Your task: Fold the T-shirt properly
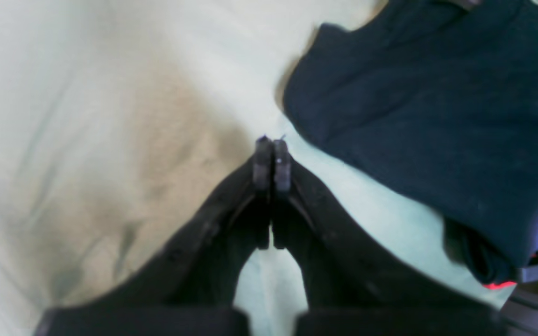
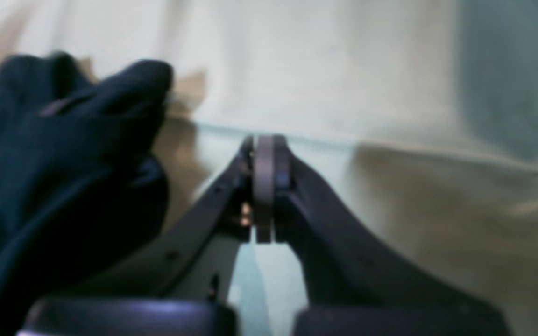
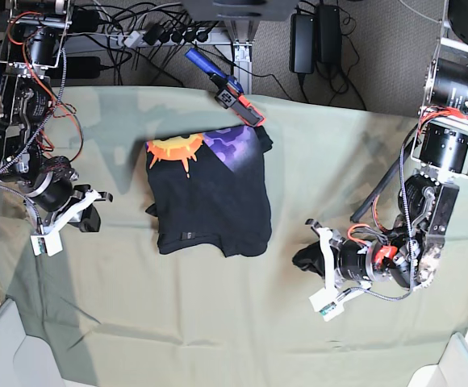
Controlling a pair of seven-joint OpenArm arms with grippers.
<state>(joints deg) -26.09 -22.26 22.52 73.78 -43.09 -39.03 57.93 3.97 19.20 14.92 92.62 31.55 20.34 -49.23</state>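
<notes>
Folded into a compact rectangle, the T-shirt (image 3: 210, 197) near the middle of the table (image 3: 218, 322), on the pale green cloth (image 3: 137, 306) spread over it. Mostly plain black on top, with an orange sun at the far left corner and a purple print at the far right corner, both showing along the far edge. Edges fairly square, a small fold of fabric sticking out at the left side.

Left gripper (image 3: 308, 260) on the base view's right, well above the cloth, well apart from the shirt's near right corner; fingers pressed together, nothing between them. Same in its wrist view: left gripper (image 1: 272, 149) shut tight, tips over bare cloth, the dark shirt (image 1: 437, 107) up and to the right, not touching.

Right gripper (image 3: 89, 218) on the base view's left, apart from the shirt's left edge, also over bare cloth. In its own wrist view, right gripper (image 2: 265, 149) with pads flat against each other, empty; black fabric (image 2: 59, 154) bulging at the left of that frame, blurred, clear of the fingers.

Beyond the table's far edge, a blue and orange tool (image 3: 226, 90) lying slantwise, plus cables (image 3: 137, 32) and power bricks (image 3: 315, 36)
</notes>
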